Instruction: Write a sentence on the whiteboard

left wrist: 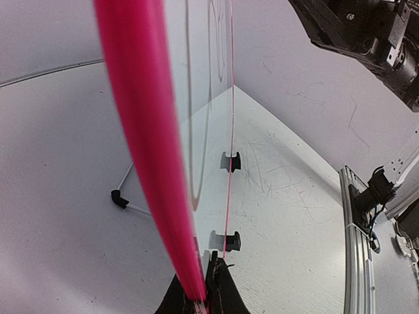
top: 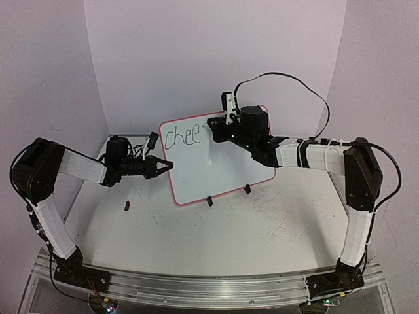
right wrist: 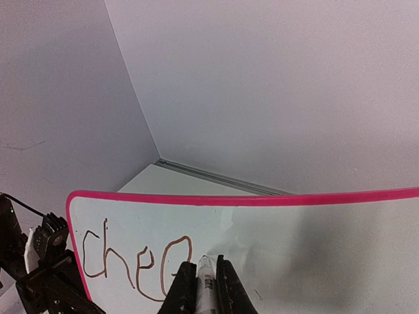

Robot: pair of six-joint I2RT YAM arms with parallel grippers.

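At the table's middle-back, the whiteboard [top: 216,171] stands tilted on its two black clip feet [left wrist: 229,161]. The left arm reaches in low from the side, forearm level. The left gripper [top: 169,166] is clamped shut on the board's left pink rim [left wrist: 144,163]. The right arm stretches across from the right, wrist bent down over the board's top. The right gripper [right wrist: 203,265] is closed on a marker [right wrist: 207,288], tip toward the white face. Brown lettering [right wrist: 137,261] reads only "chee" – its last letter sits partly behind a finger [right wrist: 185,284]. The marker's body is cut off at the frame's bottom. From above the wrist hides the tip, and the left wrist sees the board edge-on, its writing unreadable.
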